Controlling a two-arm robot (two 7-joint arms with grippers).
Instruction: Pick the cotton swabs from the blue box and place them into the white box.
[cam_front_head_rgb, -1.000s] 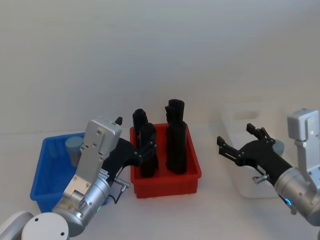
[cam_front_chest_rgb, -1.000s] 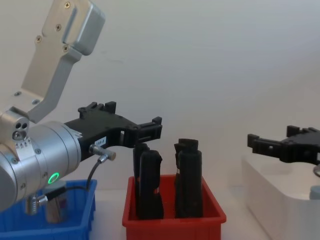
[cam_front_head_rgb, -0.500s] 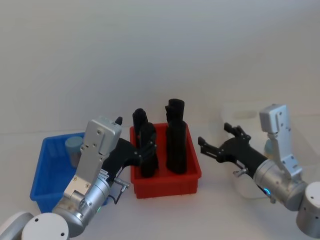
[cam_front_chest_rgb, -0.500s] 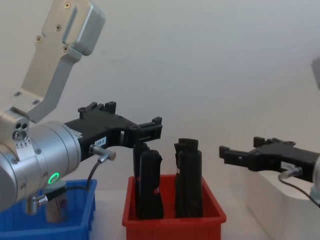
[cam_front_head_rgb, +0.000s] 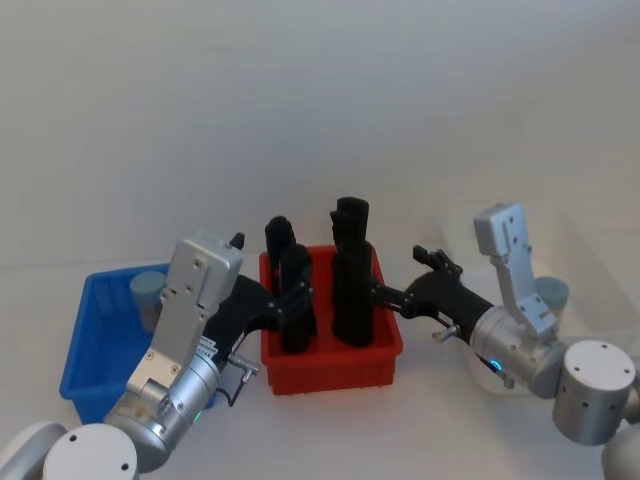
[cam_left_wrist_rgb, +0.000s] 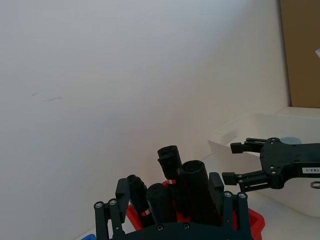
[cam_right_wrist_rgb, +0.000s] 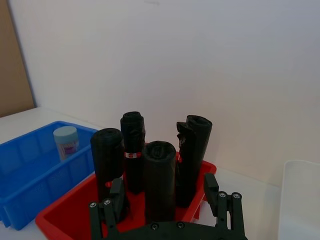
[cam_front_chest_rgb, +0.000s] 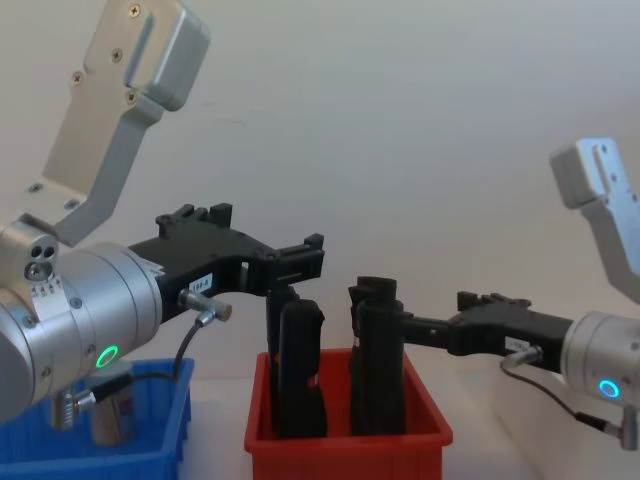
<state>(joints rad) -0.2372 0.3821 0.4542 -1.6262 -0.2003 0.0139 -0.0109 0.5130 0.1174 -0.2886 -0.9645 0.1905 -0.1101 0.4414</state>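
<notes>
Head view: right gripper (cam_front_head_rgb: 398, 283) spread open and empty beside the red bin (cam_front_head_rgb: 330, 365); one swab jar (cam_front_head_rgb: 148, 297) stands in the blue box (cam_front_head_rgb: 88, 350), another (cam_front_head_rgb: 549, 297) in the white box (cam_front_head_rgb: 590, 290). Chest view: left gripper (cam_front_chest_rgb: 295, 262) open, empty, above the red bin's left edge. Right wrist view: fingers (cam_right_wrist_rgb: 116, 195) parted toward the black cylinders (cam_right_wrist_rgb: 159, 175).

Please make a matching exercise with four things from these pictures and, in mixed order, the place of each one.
Things:
1. cotton swab jar
2. black cylinders
3. left gripper
4. right gripper

Places:
A. standing in the red bin
B. at the red bin's right side
C. in the blue box
D. above the red bin's left side

Pairs: 1-C, 2-A, 3-D, 4-B
</notes>
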